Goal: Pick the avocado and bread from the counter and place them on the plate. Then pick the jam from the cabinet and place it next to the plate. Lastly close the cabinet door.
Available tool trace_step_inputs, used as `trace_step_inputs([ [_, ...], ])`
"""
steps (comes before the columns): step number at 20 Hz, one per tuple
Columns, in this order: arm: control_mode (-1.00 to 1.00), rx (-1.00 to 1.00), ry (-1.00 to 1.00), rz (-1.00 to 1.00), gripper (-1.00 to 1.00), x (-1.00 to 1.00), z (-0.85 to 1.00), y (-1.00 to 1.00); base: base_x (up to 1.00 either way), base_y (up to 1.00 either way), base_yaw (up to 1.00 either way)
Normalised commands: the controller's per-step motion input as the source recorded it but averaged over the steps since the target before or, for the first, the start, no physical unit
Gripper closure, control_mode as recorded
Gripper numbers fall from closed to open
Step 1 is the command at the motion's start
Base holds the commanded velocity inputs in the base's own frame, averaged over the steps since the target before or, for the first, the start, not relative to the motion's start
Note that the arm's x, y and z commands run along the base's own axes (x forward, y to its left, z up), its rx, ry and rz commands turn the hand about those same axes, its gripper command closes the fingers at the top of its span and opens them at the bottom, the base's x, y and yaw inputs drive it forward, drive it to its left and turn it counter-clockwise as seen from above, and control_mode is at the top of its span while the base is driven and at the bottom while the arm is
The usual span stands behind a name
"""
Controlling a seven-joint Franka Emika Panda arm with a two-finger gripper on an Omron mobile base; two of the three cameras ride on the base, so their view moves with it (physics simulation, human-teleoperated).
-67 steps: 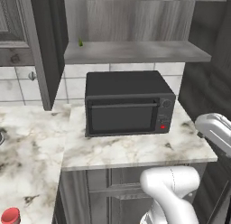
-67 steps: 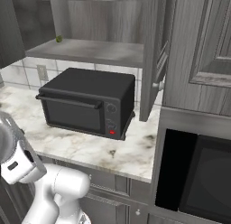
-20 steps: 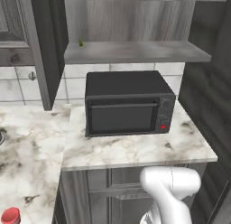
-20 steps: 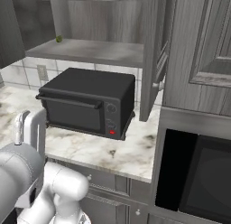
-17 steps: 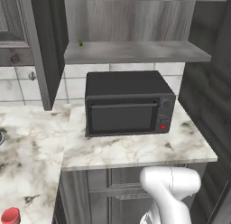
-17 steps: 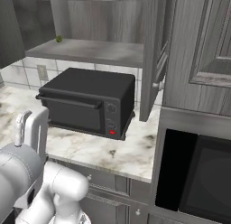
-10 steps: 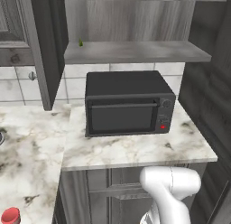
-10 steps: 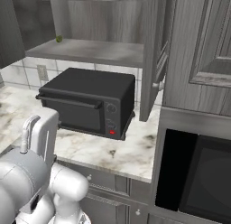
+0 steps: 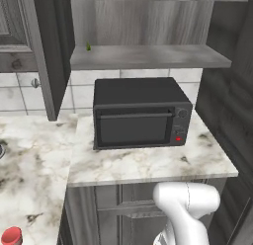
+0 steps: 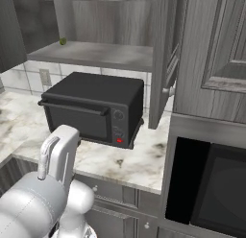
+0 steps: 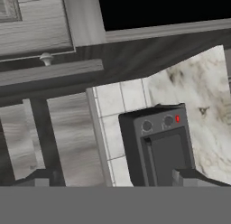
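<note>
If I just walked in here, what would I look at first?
Probably the big black toaster oven sitting on the marble counter, right in the middle. Above it, the dark grey cabinet stands open, with a tiny green thing on its shelf. Then a red jar pops out at the near left corner of the counter.

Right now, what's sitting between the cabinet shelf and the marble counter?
A black toaster oven sits on the counter, right under the open cabinet's shelf. White wall tiles show behind it. The left base view shows this best.
</note>
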Motion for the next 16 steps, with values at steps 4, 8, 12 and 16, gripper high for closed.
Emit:
trace_step_inputs([
  [4, -1.00, 0.00, -0.05, 0.00, -1.00, 0.00, 0.00, -0.07, 0.00, 0.00, 0.00],
  [8, -1.00, -0.02, -0.04, 0.00, -1.00, 0.00, 0.00, -0.05, 0.00, 0.00, 0.00],
  [12, -1.00, -0.05, -0.02, 0.00, -1.00, 0.00, -0.02, -0.07, 0.00, 0.00, 0.00],
  [16, -1.00, -0.06, 0.00, 0.00, -1.00, 0.00, 0.00, -0.10, 0.00, 0.00, 0.00],
])
